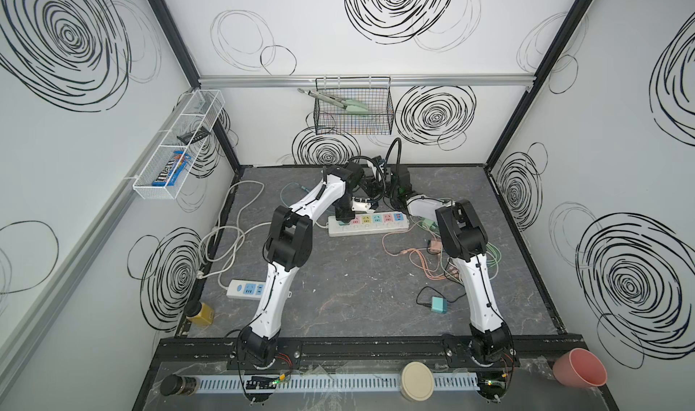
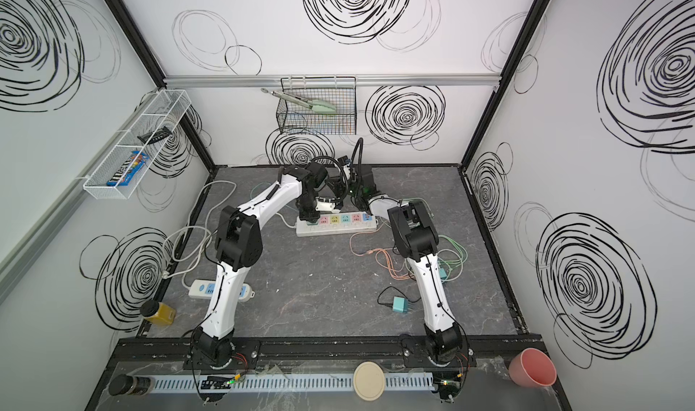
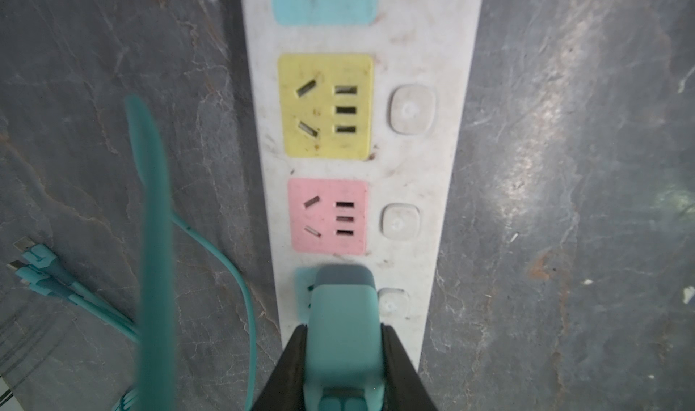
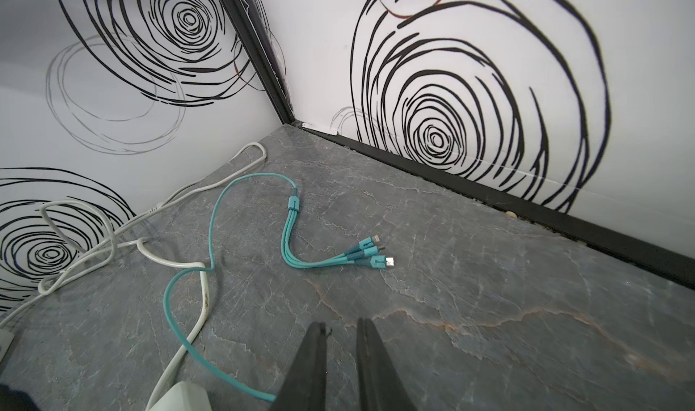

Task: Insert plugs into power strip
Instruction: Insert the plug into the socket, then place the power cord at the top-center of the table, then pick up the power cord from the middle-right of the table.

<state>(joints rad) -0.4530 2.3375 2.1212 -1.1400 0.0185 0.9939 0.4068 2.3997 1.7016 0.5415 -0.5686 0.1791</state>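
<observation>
The white power strip (image 1: 400, 223) (image 3: 413, 164) lies at the back middle of the table, with pastel sockets in a row. My left gripper (image 3: 343, 328) (image 1: 344, 215) is shut on a teal plug (image 3: 344, 307). The plug's front end sits against the teal socket at the strip's left end, and its prongs are hidden. The pink socket (image 3: 327, 217) and yellow socket (image 3: 325, 106) beside it hold nothing. A light-blue plug (image 1: 438, 304) with a black cable lies front right. A pink plug (image 1: 435, 246) and a mint plug (image 1: 428, 223) lie by the right arm. My right gripper (image 4: 341, 324) hovers over bare table, slightly open and holding nothing.
A teal multi-head cable (image 4: 301, 232) and white cord loops (image 1: 225, 240) lie at the back left. A small white strip (image 1: 246, 289) and a yellow jar (image 1: 201, 313) sit front left. Orange and green cables (image 1: 425, 262) tangle on the right. A pink cup (image 1: 579, 367) is outside the front rail.
</observation>
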